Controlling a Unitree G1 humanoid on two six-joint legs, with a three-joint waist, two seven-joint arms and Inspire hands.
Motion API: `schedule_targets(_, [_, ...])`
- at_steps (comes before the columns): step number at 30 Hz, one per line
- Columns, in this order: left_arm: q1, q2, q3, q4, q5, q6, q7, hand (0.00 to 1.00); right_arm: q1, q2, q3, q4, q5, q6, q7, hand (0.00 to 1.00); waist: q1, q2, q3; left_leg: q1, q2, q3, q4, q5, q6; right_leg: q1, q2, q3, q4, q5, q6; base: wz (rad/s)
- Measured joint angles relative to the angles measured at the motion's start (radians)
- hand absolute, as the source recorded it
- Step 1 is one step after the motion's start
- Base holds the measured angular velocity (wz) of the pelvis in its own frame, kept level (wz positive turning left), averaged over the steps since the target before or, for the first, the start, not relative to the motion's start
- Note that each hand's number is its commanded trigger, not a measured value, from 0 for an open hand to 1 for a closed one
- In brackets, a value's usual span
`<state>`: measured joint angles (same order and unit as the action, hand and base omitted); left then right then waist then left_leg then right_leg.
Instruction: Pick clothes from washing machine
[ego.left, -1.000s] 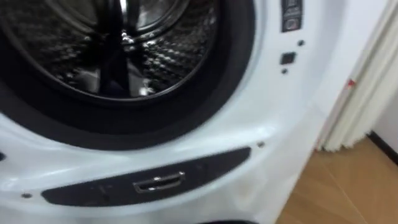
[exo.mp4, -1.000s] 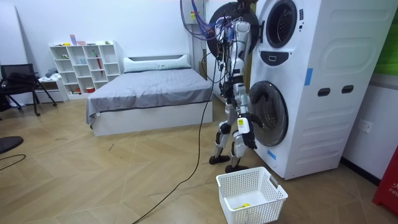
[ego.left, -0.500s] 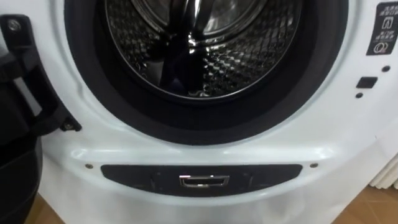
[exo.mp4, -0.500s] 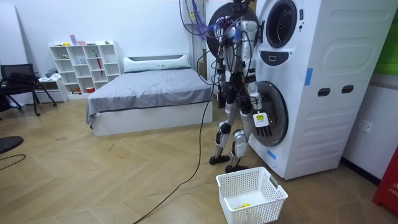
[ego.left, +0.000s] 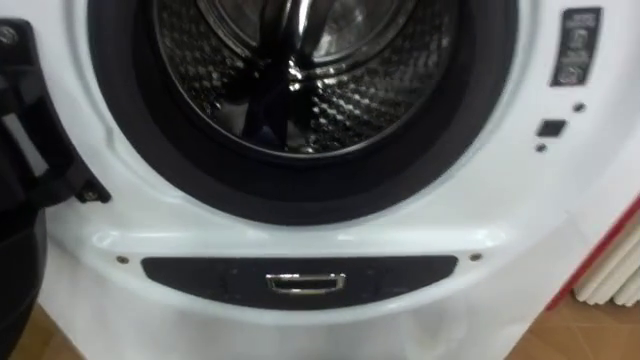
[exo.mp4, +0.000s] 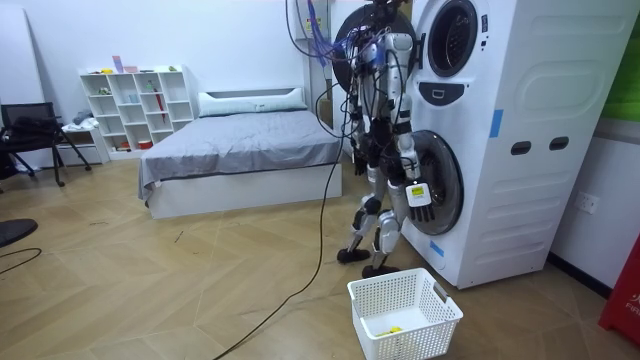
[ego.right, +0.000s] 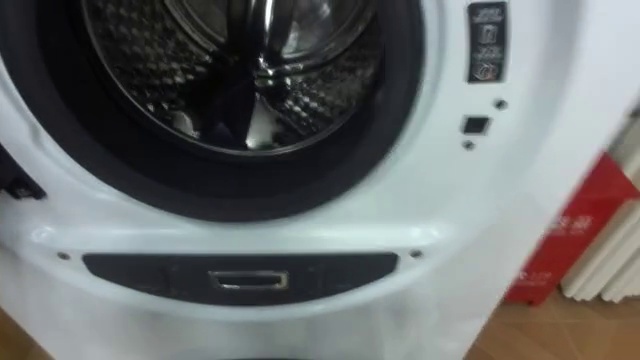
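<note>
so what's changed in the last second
The robot turned towards the washing machine, and its right hand swung closer to the lower drum, while the eye views now face the upper one squarely. Nothing taken hold of. The basket stayed put.

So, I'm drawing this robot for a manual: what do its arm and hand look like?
In the room view, the right arm is slim, in grey and black segments, with dark cables alongside. The right hand is dark, with a small white tag on its back.
</note>
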<state>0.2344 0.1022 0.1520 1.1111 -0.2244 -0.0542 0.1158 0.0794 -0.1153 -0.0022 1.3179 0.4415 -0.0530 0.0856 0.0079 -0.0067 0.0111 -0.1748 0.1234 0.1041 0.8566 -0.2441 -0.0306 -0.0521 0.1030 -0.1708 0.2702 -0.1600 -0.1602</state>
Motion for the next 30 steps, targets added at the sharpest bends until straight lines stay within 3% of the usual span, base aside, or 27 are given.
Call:
schedule_targets(1, [0.000,-0.001,0.000,-0.007,-0.001,0.000,-0.001,0.00,0.001,-0.004,-0.001,0.000,-0.007,-0.001,-0.004,0.00,-0.001,0.006,-0.0004,-0.026,0.023,-0.001,0.125,0.046,-0.001,0.003,0.009,0.002,0.011,-0.011,-0.017,-0.12])
schedule_targets(2, [-0.005,0.002,0.001,-0.010,-0.007,0.001,0.000,0.00,0.002,-0.004,-0.003,0.000,-0.007,-0.001,-0.004,0.00,-0.004,0.007,-0.0005,-0.019,0.035,-0.003,0.221,0.071,-0.013,0.008,0.010,0.005,0.019,-0.015,-0.021,-0.07])
schedule_targets(3, [-0.009,0.007,-0.001,-0.009,-0.007,0.001,0.000,0.00,0.001,-0.005,-0.004,-0.001,-0.007,-0.001,-0.003,0.00,-0.007,0.005,0.0006,-0.009,0.041,-0.005,0.252,0.080,-0.025,0.007,0.010,0.005,0.023,-0.016,-0.020,0.05])
schedule_targets(5, [-0.027,0.005,-0.010,-0.019,-0.006,-0.001,-0.012,0.00,0.001,-0.007,-0.020,-0.002,-0.016,-0.010,-0.008,0.00,-0.010,0.003,0.0001,0.051,0.054,-0.025,0.264,0.096,-0.051,-0.019,0.011,0.001,0.041,-0.010,-0.019,0.04])
schedule_targets(6, [-0.033,0.005,-0.010,-0.020,-0.004,-0.002,-0.016,0.00,0.001,-0.008,-0.021,-0.002,-0.017,-0.015,-0.009,0.00,-0.010,0.010,0.0024,0.073,0.057,-0.030,0.246,0.092,-0.057,-0.025,0.013,-0.005,0.042,-0.008,-0.021,0.18])
schedule_targets(7, [-0.037,0.005,-0.027,-0.018,0.002,-0.001,-0.026,0.00,-0.004,-0.014,-0.026,-0.005,-0.017,-0.023,-0.009,0.00,-0.022,0.021,0.0052,0.113,0.056,-0.064,0.186,0.082,-0.067,-0.041,0.015,-0.027,0.044,-0.004,-0.022,0.34])
schedule_targets(8, [-0.053,0.001,-0.044,-0.022,0.011,-0.001,-0.043,0.00,0.001,-0.017,-0.039,-0.012,-0.019,-0.032,-0.007,0.00,-0.037,0.032,0.0079,0.154,0.054,-0.083,0.109,0.060,-0.085,-0.072,0.016,-0.041,0.060,-0.003,-0.022,0.35])
schedule_targets(9, [-0.062,-0.001,-0.055,-0.024,0.017,-0.001,-0.050,0.00,-0.002,-0.017,-0.041,-0.014,-0.022,-0.038,-0.008,0.00,-0.036,0.038,0.0082,0.177,0.053,-0.090,0.067,0.048,-0.086,-0.091,0.016,-0.048,0.069,-0.003,-0.023,0.28])
schedule_targets(11, [-0.100,-0.005,-0.105,-0.025,0.043,-0.001,-0.075,0.00,-0.023,-0.021,-0.048,-0.013,-0.030,-0.047,-0.011,0.00,-0.038,0.063,0.0068,0.266,0.053,-0.109,-0.126,-0.015,-0.093,-0.165,0.016,-0.071,0.107,0.010,-0.022,0.20])
schedule_targets(12, [-0.111,-0.005,-0.114,-0.027,0.044,-0.001,-0.081,0.00,-0.030,-0.022,-0.050,-0.014,-0.030,-0.050,-0.010,0.00,-0.038,0.066,0.0081,0.287,0.053,-0.112,-0.179,-0.032,-0.097,-0.186,0.015,-0.078,0.115,0.016,-0.022,0.11])
schedule_targets(14, [-0.150,-0.008,-0.123,-0.031,0.066,-0.001,-0.098,0.00,-0.052,-0.023,-0.070,-0.029,-0.049,-0.055,-0.011,0.00,-0.037,0.067,0.0090,0.327,0.038,-0.125,-0.365,-0.130,-0.084,-0.267,0.005,-0.087,0.127,0.059,-0.017,0.04])
schedule_targets(16, [-0.158,-0.010,-0.124,-0.031,0.074,-0.002,-0.106,0.00,-0.054,-0.023,-0.082,-0.039,-0.064,-0.059,-0.011,0.00,-0.050,0.065,0.0075,0.345,0.018,-0.136,-0.475,-0.169,-0.072,-0.302,-0.017,-0.095,0.116,0.104,-0.005,0.12])
schedule_targets(18, [-0.159,-0.011,-0.133,-0.029,0.080,-0.008,-0.107,0.00,-0.048,-0.023,-0.080,-0.046,-0.057,-0.057,-0.022,0.00,-0.055,0.060,0.0057,0.343,-0.009,-0.122,-0.555,-0.184,-0.041,-0.315,-0.039,-0.092,0.070,0.170,0.013,0.11])
schedule_targets(19, [-0.162,-0.010,-0.143,-0.029,0.079,-0.011,-0.109,0.00,-0.039,-0.022,-0.068,-0.049,-0.054,-0.057,-0.032,0.00,-0.054,0.049,0.0036,0.332,-0.037,-0.105,-0.575,-0.187,-0.005,-0.315,-0.054,-0.076,0.020,0.223,0.035,-0.06])
schedule_targets(20, [-0.164,-0.008,-0.145,-0.020,0.080,-0.017,-0.109,0.00,-0.032,-0.016,-0.065,-0.050,-0.053,-0.056,-0.041,0.00,-0.052,0.024,-0.0062,0.303,-0.075,-0.074,-0.573,-0.174,0.027,-0.303,-0.075,-0.046,-0.054,0.293,0.060,-0.12])
schedule_targets(21, [-0.160,-0.008,-0.146,-0.011,0.079,-0.019,-0.109,0.00,-0.035,-0.015,-0.062,-0.054,-0.053,-0.055,-0.041,0.00,-0.052,0.013,-0.0083,0.290,-0.091,-0.069,-0.562,-0.164,0.039,-0.291,-0.086,-0.031,-0.093,0.328,0.083,-0.16])
schedule_targets(22, [-0.149,-0.008,-0.155,0.003,0.077,-0.019,-0.110,0.00,-0.027,-0.015,-0.061,-0.056,-0.049,-0.055,-0.040,0.00,-0.055,0.004,-0.0107,0.274,-0.117,-0.044,-0.548,-0.153,0.058,-0.267,-0.106,-0.017,-0.152,0.375,0.156,-0.10])
schedule_targets(23, [-0.143,-0.010,-0.161,0.019,0.077,-0.017,-0.111,0.00,-0.019,-0.015,-0.059,-0.056,-0.033,-0.054,-0.040,0.00,-0.056,0.009,-0.0008,0.269,-0.111,0.009,-0.531,-0.149,0.076,-0.265,-0.125,-0.011,-0.078,0.334,0.162,0.00])
schedule_targets(24, [-0.142,-0.012,-0.169,0.025,0.077,-0.017,-0.110,0.00,-0.008,-0.016,-0.060,-0.056,-0.015,-0.054,-0.041,0.00,-0.059,0.012,-0.0023,0.266,-0.096,0.039,-0.526,-0.144,0.071,-0.261,-0.140,-0.017,0.002,0.292,0.146,0.37])
schedule_targets(25, [-0.150,-0.011,-0.192,0.027,0.070,-0.022,-0.108,0.00,0.004,-0.017,-0.062,-0.056,0.005,-0.053,-0.041,0.00,-0.064,0.017,-0.0055,0.260,-0.061,0.108,-0.526,-0.127,0.064,-0.241,-0.164,-0.019,0.137,0.172,0.140,0.83])
schedule_targets(26, [-0.162,-0.012,-0.206,0.028,0.075,-0.032,-0.108,0.00,0.006,-0.021,-0.065,-0.054,0.002,-0.053,-0.041,0.00,-0.068,0.024,-0.0082,0.258,-0.037,0.162,-0.544,-0.098,0.039,-0.205,-0.193,-0.010,0.257,0.057,0.153,0.93])
schedule_targets(27, [-0.164,-0.015,-0.206,0.028,0.083,-0.039,-0.111,0.00,0.007,-0.024,-0.069,-0.050,0.001,-0.053,-0.041,0.00,-0.061,0.023,-0.0102,0.265,-0.032,0.195,-0.565,-0.078,0.027,-0.179,-0.208,0.005,0.309,0.007,0.161,0.84])
schedule_targets(28, [-0.161,-0.016,-0.206,0.028,0.083,-0.044,-0.123,0.00,0.007,-0.028,-0.068,-0.041,0.002,-0.054,-0.042,0.00,-0.052,0.002,-0.0083,0.283,-0.036,0.242,-0.600,-0.050,0.013,-0.124,-0.232,0.025,0.357,-0.069,0.180,0.50])
schedule_targets(29, [-0.150,-0.012,-0.206,0.028,0.081,-0.042,-0.133,0.00,0.003,-0.028,-0.058,-0.037,0.002,-0.054,-0.041,0.00,-0.038,-0.019,-0.0145,0.290,-0.046,0.274,-0.602,-0.035,0.003,-0.072,-0.249,0.037,0.338,-0.123,0.203,0.22])
schedule_targets(30, [-0.144,-0.010,-0.206,0.028,0.079,-0.039,-0.134,0.00,-0.001,-0.027,-0.053,-0.035,0.002,-0.054,-0.039,0.00,-0.027,-0.026,-0.0130,0.288,-0.059,0.276,-0.599,-0.032,0.002,-0.063,-0.253,0.039,0.300,-0.134,0.212,-0.42])
